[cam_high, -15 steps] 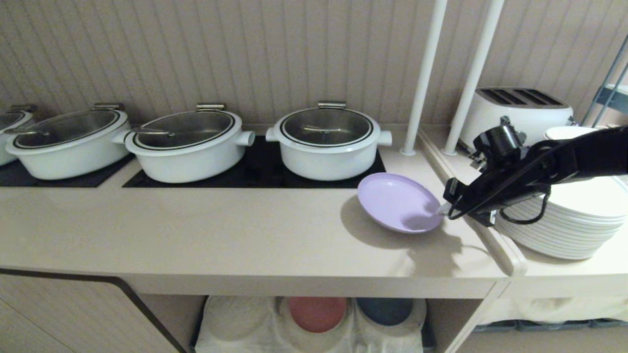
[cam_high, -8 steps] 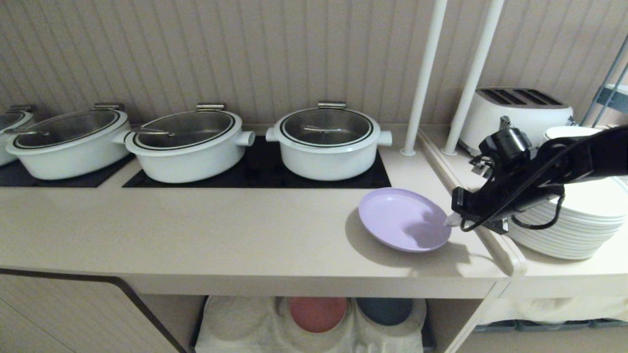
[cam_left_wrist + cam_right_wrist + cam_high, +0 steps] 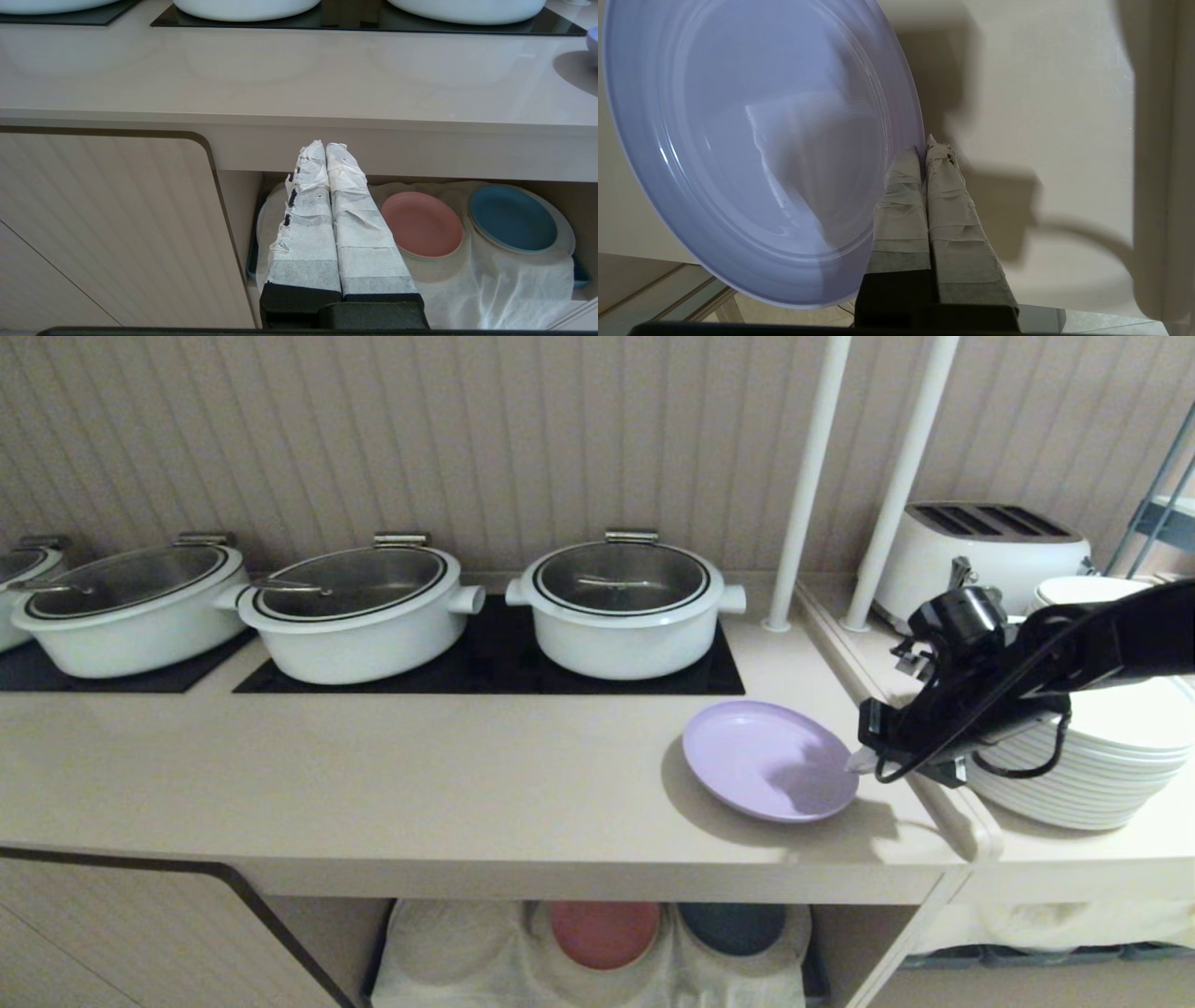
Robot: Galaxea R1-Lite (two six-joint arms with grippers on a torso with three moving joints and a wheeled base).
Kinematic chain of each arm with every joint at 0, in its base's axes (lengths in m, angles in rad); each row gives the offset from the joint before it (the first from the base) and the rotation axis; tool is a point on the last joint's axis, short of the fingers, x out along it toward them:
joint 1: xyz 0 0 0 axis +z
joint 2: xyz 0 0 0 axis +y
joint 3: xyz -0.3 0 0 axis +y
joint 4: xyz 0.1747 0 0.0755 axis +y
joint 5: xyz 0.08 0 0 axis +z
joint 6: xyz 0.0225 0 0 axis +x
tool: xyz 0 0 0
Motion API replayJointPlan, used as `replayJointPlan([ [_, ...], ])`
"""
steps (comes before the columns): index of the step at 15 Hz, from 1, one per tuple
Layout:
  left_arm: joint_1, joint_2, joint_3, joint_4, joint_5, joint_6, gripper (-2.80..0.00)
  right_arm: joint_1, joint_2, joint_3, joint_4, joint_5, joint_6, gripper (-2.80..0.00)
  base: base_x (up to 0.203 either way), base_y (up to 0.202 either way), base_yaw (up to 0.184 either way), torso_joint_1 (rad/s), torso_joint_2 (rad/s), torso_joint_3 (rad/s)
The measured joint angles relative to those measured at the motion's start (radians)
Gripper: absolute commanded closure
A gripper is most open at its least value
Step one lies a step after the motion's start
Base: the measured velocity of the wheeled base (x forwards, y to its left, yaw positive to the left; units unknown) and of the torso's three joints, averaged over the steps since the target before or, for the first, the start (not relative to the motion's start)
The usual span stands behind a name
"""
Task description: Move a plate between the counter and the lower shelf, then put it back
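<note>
Lilac plate (image 3: 767, 761) sits on the bench (image 3: 420, 775) toward its right end, just in front of the rightmost white pot (image 3: 624, 607). Right pincer (image 3: 854, 763) is clamped on the plate's right rim, taped fingers pressed together with the rim edge between them. Whether the plate rests fully flat or its gripped side is a hair off the surface, cannot tell.

Left pincer (image 3: 332, 186) parked low in front of the cabinet, fingers closed on nothing, pointing at the lower shelf (image 3: 486, 284).

Risks, as I judge them: the grip is only a thin bite on the very edge of a smooth plastic rim, so the plate could pivot or slide out once lifted. The right arm hangs close over the stack of white plates (image 3: 1088, 765) and the raised ledge beside the bench; a careless swing could knock them. The shelf opening is low under the thick bench front, so the plate could catch that edge going in.

Views: the right wrist view shows the bite itself, fingertips (image 3: 911, 163) at the rim, which the head view only shows as a small contact point. The left wrist view shows the shelf clearly: pink plate (image 3: 421, 224) and blue plate (image 3: 513, 218) on the white cloth, with a free spot partly hidden behind the left fingers. The head view sees only a strip of the shelf.
</note>
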Motion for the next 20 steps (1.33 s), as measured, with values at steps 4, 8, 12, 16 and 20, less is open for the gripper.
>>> replayJointPlan([
  [4, 0.0, 0.0, 0.0, 0.0, 0.0, 0.0, 0.0, 0.0, 0.003, -0.001, 0.0, 0.0, 0.0, 0.0, 0.0, 0.0, 0.0, 0.0, 0.0, 0.0],
  [8, 0.0, 0.0, 0.0, 0.0, 0.0, 0.0, 0.0, -0.001, 0.003, 0.004, 0.001, 0.0, -0.008, -2.8, 0.0, 0.0, 0.0, 0.0, 0.0, 0.0],
  [12, 0.0, 0.0, 0.0, 0.0, 0.0, 0.0, 0.0, -0.001, 0.001, 0.021, -0.001, -0.002, -0.013, -2.8, 0.0, 0.0, 0.0, 0.0, 0.0, 0.0],
  [16, 0.0, 0.0, 0.0, 0.0, 0.0, 0.0, 0.0, -0.007, -0.045, 0.022, -0.001, 0.0, -0.011, -2.8, 0.0, 0.0, 0.0, 0.0, 0.0, 0.0],
  [20, 0.0, 0.0, 0.0, 0.0, 0.0, 0.0, 0.0, -0.007, -0.173, 0.04, 0.004, 0.0, -0.034, -2.8, 0.0, 0.0, 0.0, 0.0, 0.0, 0.0],
])
